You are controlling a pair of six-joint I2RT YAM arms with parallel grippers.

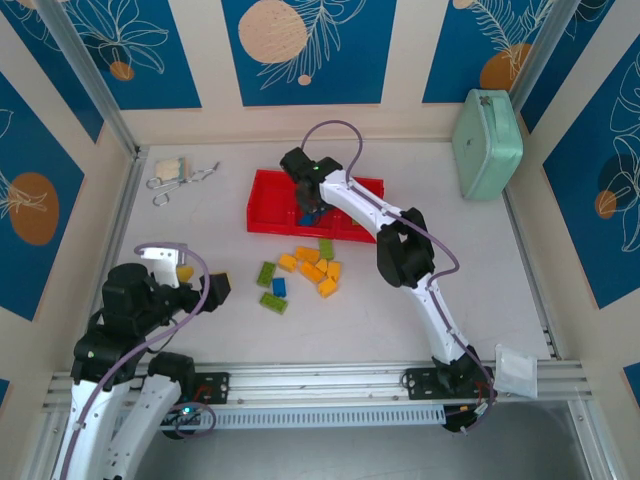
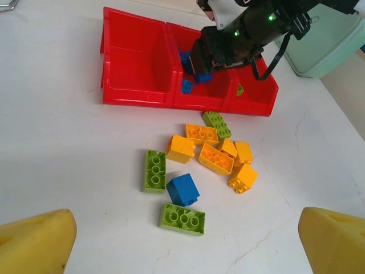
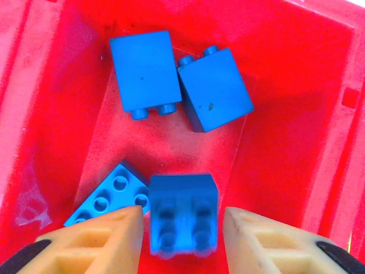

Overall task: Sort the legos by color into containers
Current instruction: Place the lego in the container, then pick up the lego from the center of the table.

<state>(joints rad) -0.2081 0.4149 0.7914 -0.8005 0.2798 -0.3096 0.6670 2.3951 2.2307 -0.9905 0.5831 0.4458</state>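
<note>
Right wrist view: the right gripper point(image 3: 182, 221) stood slightly parted around a blue brick point(image 3: 182, 194), slim gaps either side, inside the red tray's middle compartment point(image 3: 285, 114). The left gripper point(image 2: 185, 242) gaped wide, loose legos point(image 2: 215, 157) at its twelve o'clock.

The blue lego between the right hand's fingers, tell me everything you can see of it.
A blue glossy plastic lego brick, with four studs on the face turned toward the camera. It lies in the red plastic tray compartment, between the tan fingers of the right hand, with a slim gap each side, apparently unheld. Its left corner meets a flat blue brick.
</note>
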